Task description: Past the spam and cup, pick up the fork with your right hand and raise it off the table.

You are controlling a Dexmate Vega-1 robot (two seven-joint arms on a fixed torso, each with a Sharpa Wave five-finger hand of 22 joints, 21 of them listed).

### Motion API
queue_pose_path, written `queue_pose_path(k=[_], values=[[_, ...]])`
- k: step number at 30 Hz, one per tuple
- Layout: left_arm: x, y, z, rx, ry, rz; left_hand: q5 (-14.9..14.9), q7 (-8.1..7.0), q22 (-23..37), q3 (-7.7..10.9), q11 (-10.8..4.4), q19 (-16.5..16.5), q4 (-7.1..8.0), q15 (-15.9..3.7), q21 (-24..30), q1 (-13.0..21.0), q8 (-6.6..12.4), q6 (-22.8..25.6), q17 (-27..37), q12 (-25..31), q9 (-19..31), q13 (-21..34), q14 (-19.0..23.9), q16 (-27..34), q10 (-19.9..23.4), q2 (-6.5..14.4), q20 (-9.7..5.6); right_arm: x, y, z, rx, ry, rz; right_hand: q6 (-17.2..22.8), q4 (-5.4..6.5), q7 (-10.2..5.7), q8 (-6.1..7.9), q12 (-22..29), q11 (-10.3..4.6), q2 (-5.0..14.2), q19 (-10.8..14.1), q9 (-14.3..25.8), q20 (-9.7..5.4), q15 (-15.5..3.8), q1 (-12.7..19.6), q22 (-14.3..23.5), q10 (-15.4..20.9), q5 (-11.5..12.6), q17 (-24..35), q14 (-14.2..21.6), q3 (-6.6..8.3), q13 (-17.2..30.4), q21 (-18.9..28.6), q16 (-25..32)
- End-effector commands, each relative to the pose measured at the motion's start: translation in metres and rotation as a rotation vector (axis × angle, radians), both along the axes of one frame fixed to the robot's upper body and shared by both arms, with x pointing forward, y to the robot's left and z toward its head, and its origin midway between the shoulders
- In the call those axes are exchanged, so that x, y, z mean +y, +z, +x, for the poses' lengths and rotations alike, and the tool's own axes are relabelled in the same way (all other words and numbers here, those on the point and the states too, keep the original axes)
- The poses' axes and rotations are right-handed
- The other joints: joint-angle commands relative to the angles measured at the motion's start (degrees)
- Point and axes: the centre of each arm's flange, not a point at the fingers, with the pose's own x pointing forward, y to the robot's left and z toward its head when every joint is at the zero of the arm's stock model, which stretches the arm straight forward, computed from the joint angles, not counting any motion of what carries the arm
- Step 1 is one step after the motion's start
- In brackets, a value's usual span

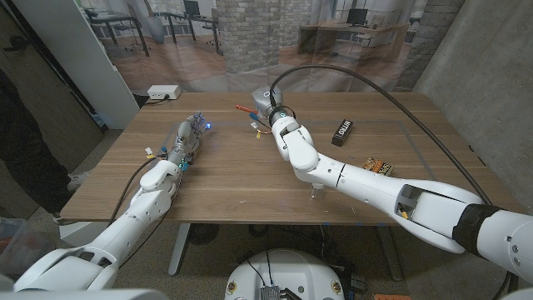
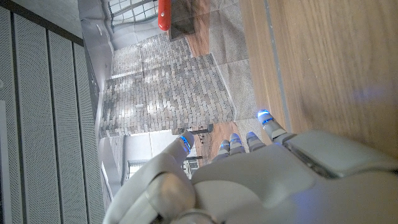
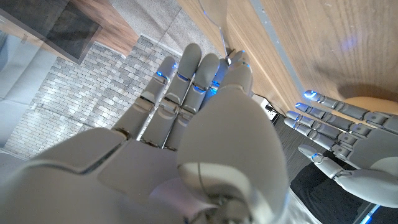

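My right hand (image 1: 266, 102) reaches far across the wooden table (image 1: 241, 179) to its back middle. In the right wrist view its fingers (image 3: 186, 81) lie straight and close together, with the thumb tip against them. A pale slender piece, which I take for the fork (image 3: 216, 15), sticks out from between thumb and fingers; its red handle shows left of the hand. My left hand (image 1: 186, 139) waits at the table's left with its fingers stretched out and holds nothing; it also shows in the left wrist view (image 2: 261, 180) and the right wrist view (image 3: 339, 121).
A black box with white lettering (image 1: 343, 132) lies right of my right arm. An orange snack packet (image 1: 379, 166) sits nearer the right edge. A small clear thing (image 1: 315, 194) stands under my right forearm. A white box (image 1: 164, 92) lies on the far left corner. A person in dark clothes (image 1: 21, 142) stands at the left.
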Motion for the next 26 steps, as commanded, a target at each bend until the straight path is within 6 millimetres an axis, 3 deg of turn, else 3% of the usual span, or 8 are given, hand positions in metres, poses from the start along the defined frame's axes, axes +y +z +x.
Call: queue_pose_path(k=[1, 15, 26], values=[[0.003, 0.003, 0.004, -0.002, -0.02, 0.017, 0.0, -0.12, 0.2, 0.58, 0.12, -3.9, 0.05, -0.02, -0.1, -0.2, 0.14, -0.4, 0.1, 0.0, 0.2, 0.2, -0.7, -0.2, -0.5, 2.9, 0.16, -0.002, 0.006, -0.006, -0.031, -0.011, 0.007, 1.3, -0.02, -0.51, 0.3, -0.2, -0.01, 0.81, -0.4, 17.9, -7.75, -1.95, 0.4, 0.1, 0.6, 0.3, 0.3, 0.7, -0.63, 0.0, 0.2, -0.1], [0.006, 0.009, 0.013, 0.01, -0.044, 0.047, 0.0, -0.08, 0.2, 0.61, 0.1, -3.9, 0.02, 0.02, -0.1, -0.2, 0.15, -0.4, 0.1, 0.0, 0.1, 0.2, -0.7, -0.2, -0.5, 2.9, 0.18, -0.007, 0.012, -0.004, -0.053, -0.022, 0.007, 1.3, 0.3, -0.5, 0.12, -0.2, 0.02, 1.02, -0.5, 18.1, -7.79, -1.93, 0.6, 0.0, 0.6, 0.4, 1.0, 0.9, -1.3, 0.0, 0.6, -0.6], [-0.02, 0.01, 0.037, 0.062, -0.096, 0.073, 0.0, -0.04, 0.2, 0.62, 0.13, -3.9, 0.05, 0.02, -0.2, -0.3, 0.1, -0.5, 0.1, 0.0, 0.2, 0.2, -0.8, -0.2, -0.6, 2.9, 0.17, -0.035, 0.012, -0.003, -0.043, -0.068, 0.038, 1.4, 0.59, -0.52, -0.04, -0.3, -0.01, 1.07, -0.7, 18.1, -7.88, -1.9, 0.8, -0.1, 0.7, 0.4, 1.6, 1.0, -1.69, 0.1, 0.8, -1.0]])
